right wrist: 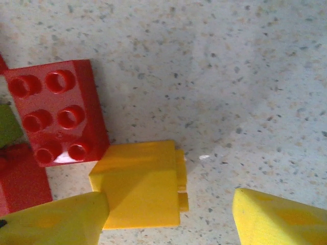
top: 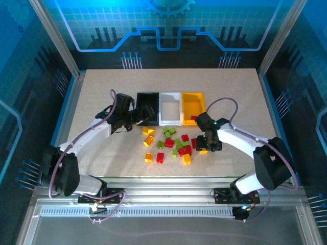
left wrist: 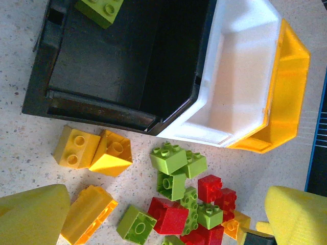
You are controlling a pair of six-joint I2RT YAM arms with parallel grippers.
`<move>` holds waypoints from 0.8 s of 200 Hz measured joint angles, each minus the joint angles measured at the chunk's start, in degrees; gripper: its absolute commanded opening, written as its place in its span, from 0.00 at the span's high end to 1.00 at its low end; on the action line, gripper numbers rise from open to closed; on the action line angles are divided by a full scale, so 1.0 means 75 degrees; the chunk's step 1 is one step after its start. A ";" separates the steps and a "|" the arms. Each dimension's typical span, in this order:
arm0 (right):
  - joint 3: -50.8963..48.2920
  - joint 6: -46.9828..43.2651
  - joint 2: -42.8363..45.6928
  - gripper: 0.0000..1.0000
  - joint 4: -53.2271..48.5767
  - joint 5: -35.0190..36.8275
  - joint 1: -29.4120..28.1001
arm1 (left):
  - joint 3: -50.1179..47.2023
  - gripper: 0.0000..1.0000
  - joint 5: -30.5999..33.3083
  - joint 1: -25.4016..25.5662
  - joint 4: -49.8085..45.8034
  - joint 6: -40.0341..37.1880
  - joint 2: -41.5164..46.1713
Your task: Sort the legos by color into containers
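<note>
The black bin [top: 148, 103], white bin [top: 170, 108] and yellow bin [top: 193, 105] stand side by side at mid-table. Red, yellow and green legos [top: 171, 145] lie scattered in front of them. My left gripper [top: 140, 118] hovers open over the pile's left part, beside the black bin [left wrist: 122, 66], which holds one green lego [left wrist: 102, 9]. Nothing sits between its fingertips [left wrist: 30, 214]. My right gripper [right wrist: 168, 219] is open around a yellow lego [right wrist: 140, 191]: the left finger [right wrist: 56, 222] touches it, the right finger [right wrist: 281, 219] stands apart. A red lego [right wrist: 59, 115] lies just beside.
The white bin [left wrist: 240, 76] looks empty inside; the yellow bin [left wrist: 288, 92] lies beyond it. A small red piece [top: 194, 118] shows at the yellow bin's near end. Bare tabletop [top: 240, 102] extends right, left and behind the bins.
</note>
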State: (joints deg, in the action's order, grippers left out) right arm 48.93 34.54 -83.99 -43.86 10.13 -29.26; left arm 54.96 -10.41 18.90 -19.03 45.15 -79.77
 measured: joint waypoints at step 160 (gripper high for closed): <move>-0.0160 0.0020 -0.0749 0.57 0.0609 0.0125 0.0143 | -0.0012 0.01 0.0003 0.0000 0.0012 0.0178 0.0003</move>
State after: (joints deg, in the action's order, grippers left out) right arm 47.72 34.70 -89.60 -39.29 11.07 -28.18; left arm 54.87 -10.39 18.90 -18.94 46.48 -79.75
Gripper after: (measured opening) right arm 0.482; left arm 0.989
